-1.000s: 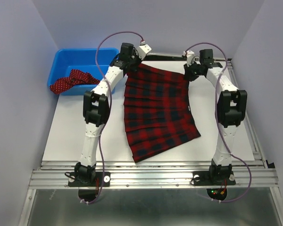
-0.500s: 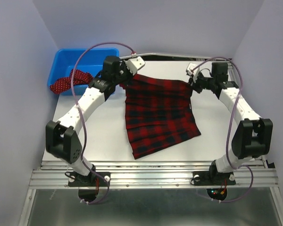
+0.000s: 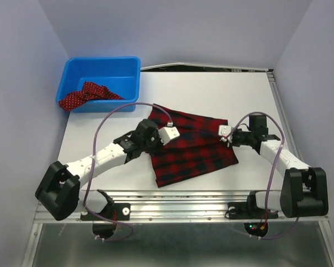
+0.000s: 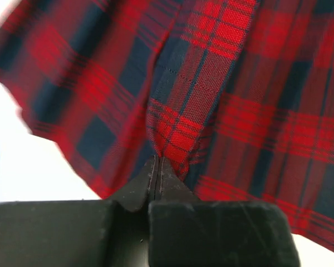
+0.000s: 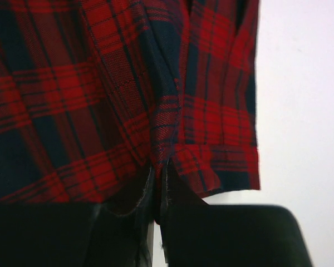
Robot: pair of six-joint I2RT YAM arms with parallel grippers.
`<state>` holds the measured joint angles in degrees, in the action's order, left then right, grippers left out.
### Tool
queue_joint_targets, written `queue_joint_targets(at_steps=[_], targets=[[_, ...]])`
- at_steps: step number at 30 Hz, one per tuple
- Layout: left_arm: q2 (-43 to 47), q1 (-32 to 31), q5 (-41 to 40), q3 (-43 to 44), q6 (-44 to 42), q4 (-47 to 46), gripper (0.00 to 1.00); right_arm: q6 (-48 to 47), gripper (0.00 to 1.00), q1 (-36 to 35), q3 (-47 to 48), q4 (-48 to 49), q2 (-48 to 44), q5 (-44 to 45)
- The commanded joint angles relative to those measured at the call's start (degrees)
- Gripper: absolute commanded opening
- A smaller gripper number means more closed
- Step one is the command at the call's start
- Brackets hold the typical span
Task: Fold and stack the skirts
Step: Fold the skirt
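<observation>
**Both grippers pinch the tartan skirt, one at each side**

The tartan skirt (image 3: 192,153) lies on the white table (image 3: 211,94), in its near middle part, between the two arms. The left gripper (image 4: 157,167) is clenched on a fold of the plaid cloth. Its two fingers meet with only a thin line between them, and the cloth comes out directly from the tips. The right gripper (image 5: 158,175) grasps the cloth in the same way, near a hemmed corner, with bare table just beside it. In the top view the left gripper is at the left side of the skirt and the right gripper at its right side, both low over the cloth. The polka-dot skirt (image 3: 83,95) lies partly in the blue bin (image 3: 108,78) at the far left, draped over its near rim, well apart from both grippers.
</observation>
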<state>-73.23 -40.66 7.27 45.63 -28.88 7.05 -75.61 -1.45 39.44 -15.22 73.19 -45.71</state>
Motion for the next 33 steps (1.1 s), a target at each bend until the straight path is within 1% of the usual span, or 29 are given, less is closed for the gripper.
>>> queue_joint_targets(at_steps=[1,4,6,7,10,11,13,18,21,25,27,28,29,30,31,32,33], targets=[[-0.4,-3.4,-0.4,-3.3,5.8,-2.8,0.0,-5.8,0.01,0.8,-3.9,4.0,-1.8,-0.9],[-0.7,-4.5,-0.8,-3.5,6.6,-4.0,0.0,-3.8,0.01,0.8,-3.0,4.1,-0.8,0.0],[-1.4,-4.4,-2.7,-2.3,6.8,-3.7,0.0,-2.1,0.01,0.8,-0.9,4.0,-0.3,0.3],[-1.6,-4.4,-4.3,-0.2,6.6,-3.2,0.0,-1.6,0.01,0.8,0.0,4.0,0.1,0.4],[-2.8,-4.2,-5.2,4.9,5.5,0.1,0.0,0.3,0.01,0.8,4.0,4.0,0.6,0.2],[-2.9,-4.2,-5.1,7.3,5.3,2.0,0.0,0.8,0.01,0.8,6.0,3.4,0.7,0.0],[-2.7,-4.2,-4.4,9.6,4.9,4.0,0.0,1.0,0.01,0.8,7.7,2.1,0.5,0.1],[-2.0,-4.4,-3.0,15.1,5.0,9.8,0.0,-0.8,0.01,0.8,8.0,-0.2,-3.4,0.7],[-0.7,-5.8,-2.1,17.7,4.8,14.2,0.0,-2.6,0.01,0.8,7.2,-5.0,-7.5,-0.1],[2.6,-7.8,-0.2,17.1,4.2,18.5,0.0,-6.0,0.01,0.8,5.0,-9.7,-11.0,-0.5],[4.7,-10.6,0.7,15.6,3.5,19.9,0.0,-8.9,0.01,0.8,1.2,-10.7,-14.7,-0.4],[5.9,-12.9,1.5,13.8,3.4,20.6,0.0,-10.8,0.01,0.8,-0.2,-11.1,-16.8,-0.5],[6.5,-14.2,1.9,12.7,3.2,20.7,0.0,-10.8,0.01,0.8,-1.6,-11.2,-17.6,-0.7],[6.9,-15.4,3.3,10.7,3.0,20.7,0.0,-13.9,0.01,0.8,-4.1,-12.6,-18.2,-0.8],[7.1,-18.1,3.9,9.7,2.3,20.6,0.0,-16.4,0.01,0.8,-5.2,-14.1,-19.0,-0.8],[7.0,-19.3,4.2,8.4,2.1,20.1,0.0,-21.6,0.01,0.8,-6.4,-15.9,-19.2,-0.3],[6.5,-20.4,4.5,7.3,1.6,19.5,0.0,-23.9,0.01,0.8,-7.6,-17.5,-19.5,0.0]])
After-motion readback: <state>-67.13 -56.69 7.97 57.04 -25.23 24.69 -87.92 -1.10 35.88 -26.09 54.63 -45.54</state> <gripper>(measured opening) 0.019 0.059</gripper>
